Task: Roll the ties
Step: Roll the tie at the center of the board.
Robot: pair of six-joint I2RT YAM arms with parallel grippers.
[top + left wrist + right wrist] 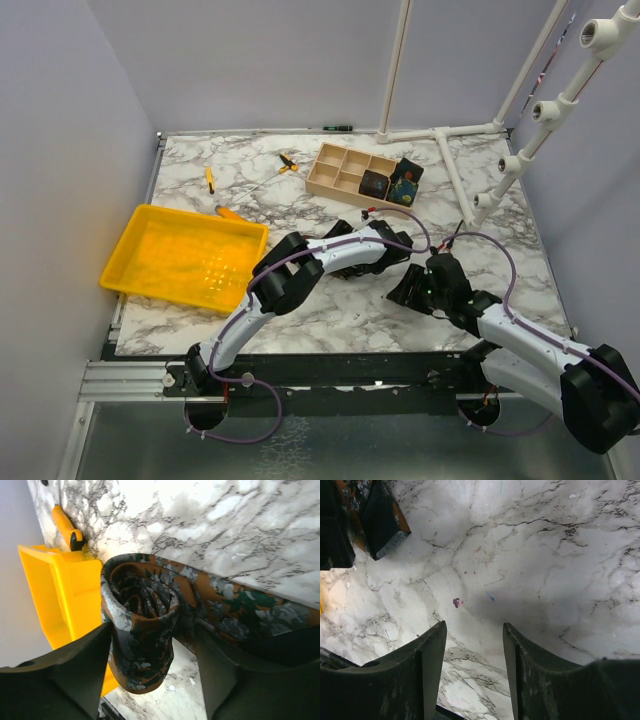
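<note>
A rust-brown tie [142,630] with grey-green print lies on the marble, one end wound into a fist-sized roll and its tail [240,605] running off to the right. My left gripper [152,645] is open around the roll: the left finger touches it and a strip of table shows before the right finger. In the top view this gripper [385,262] covers the tie. My right gripper [474,625] is open and empty just above bare marble, right of the left one [408,290]. Three rolled dark ties [374,183] [405,183] sit in a wooden divided box [335,172].
A yellow tray [185,255] stands at the left, close to the roll in the left wrist view [60,595]. Orange-handled screwdrivers [209,178] [288,162] [230,212] lie at the back left. A white pipe frame [455,170] stands at the back right.
</note>
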